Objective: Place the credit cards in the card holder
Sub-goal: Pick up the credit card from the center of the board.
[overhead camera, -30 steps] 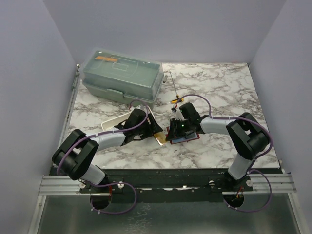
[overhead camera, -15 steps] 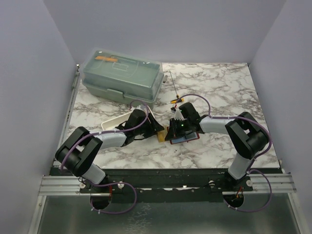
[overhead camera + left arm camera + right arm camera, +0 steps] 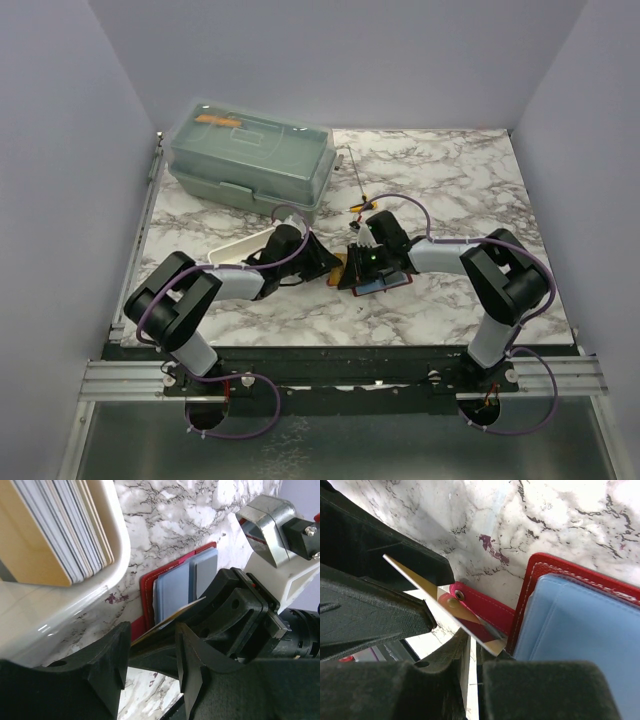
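The right gripper (image 3: 470, 647) pinches a gold card (image 3: 437, 597) by its corner, just left of the red card holder (image 3: 150, 582) on the tabletop (image 3: 450, 180), and the card is not yet inside. The left gripper (image 3: 150, 652) straddles the card, jaws part open. Only the left wrist view shows more cards (image 3: 75, 525) waiting in the white tray (image 3: 117, 535).

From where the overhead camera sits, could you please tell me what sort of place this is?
Probably a robot test cell rather than a home or shop: plain walls box in a marble-patterned tabletop, and the left arm and right arm are mounted by an aluminium rail at its near edge.
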